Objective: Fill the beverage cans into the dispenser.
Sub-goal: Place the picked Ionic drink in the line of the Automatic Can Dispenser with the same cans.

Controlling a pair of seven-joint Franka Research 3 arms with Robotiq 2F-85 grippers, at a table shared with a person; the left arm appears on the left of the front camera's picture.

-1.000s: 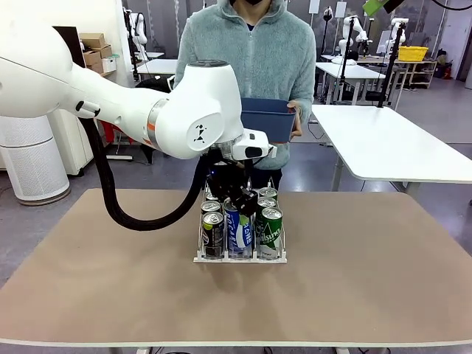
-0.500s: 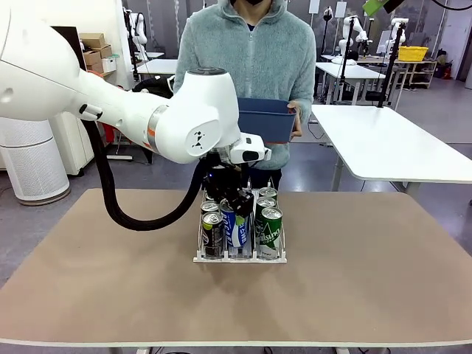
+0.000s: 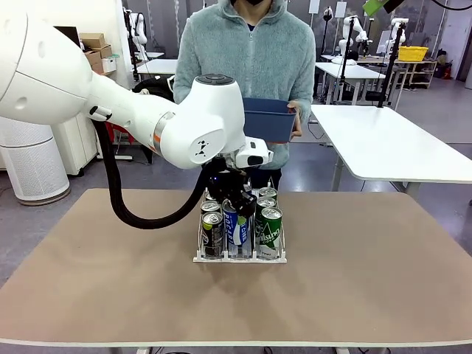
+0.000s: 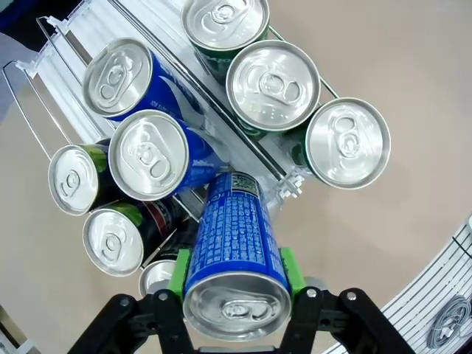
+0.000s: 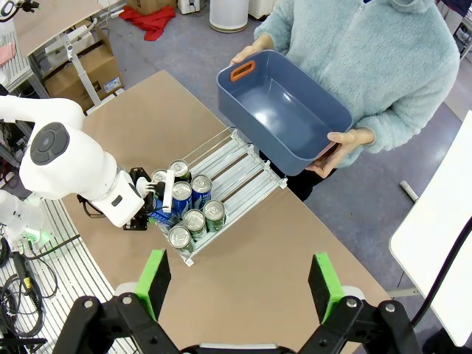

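Note:
My left gripper (image 4: 234,299) is shut on a blue beverage can (image 4: 234,251), green pads on both its sides. The can hangs tilted, its lower end at the front of the middle lane of the dispenser (image 4: 158,29). That lane holds two more blue cans (image 4: 151,155), one side lane three green cans (image 4: 273,85) and the other black-and-green cans (image 4: 112,240). From the front, the left gripper (image 3: 240,200) stands over the dispenser (image 3: 240,258) with the blue can (image 3: 237,228) below it. My right gripper (image 5: 240,295) hangs open high above the table.
A person at the far side holds an empty dark blue bin (image 3: 269,118) in both hands, above and behind the dispenser; the same bin (image 5: 284,110) shows from above. Bare brown table (image 3: 369,280) lies on both sides of the rack.
The left arm has shifted slightly to the right and its wrist has turned a little. The blue can stays gripped at the front of the middle lane.

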